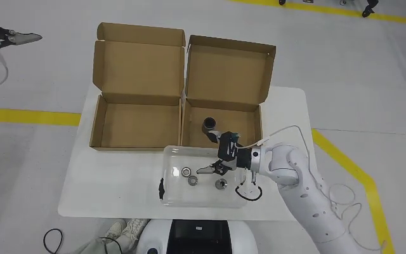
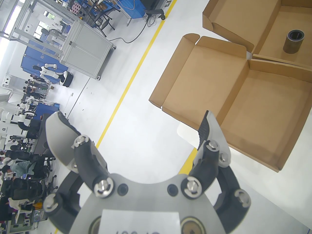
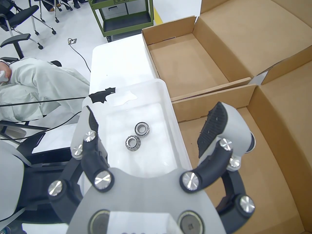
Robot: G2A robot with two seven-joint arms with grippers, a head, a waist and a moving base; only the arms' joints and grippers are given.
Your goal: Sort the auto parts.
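Three metal bearings lie in a clear plastic bin (image 1: 171, 197) at the table's front: one bearing (image 1: 186, 171), a second (image 1: 193, 181) and a third (image 1: 221, 184). The right wrist view has two of them (image 3: 142, 129) (image 3: 132, 142) below my right gripper (image 3: 154, 113). That gripper (image 1: 212, 155) is open and holds nothing; it hangs over the bin's back rim, one finger above the bin, the other above the right box (image 1: 250, 136). A dark cylinder (image 1: 209, 125) (image 2: 293, 42) stands in the right box. My left gripper (image 2: 133, 120) (image 1: 19, 38) is open, off the table to the far left.
An open cardboard box (image 1: 133, 124) with nothing in it stands left of the right box, both with lids folded back. A black cable loop (image 1: 247, 190) hangs from my right gripper's wrist over the bin's right end. Black tape (image 3: 102, 95) marks the bin's left rim.
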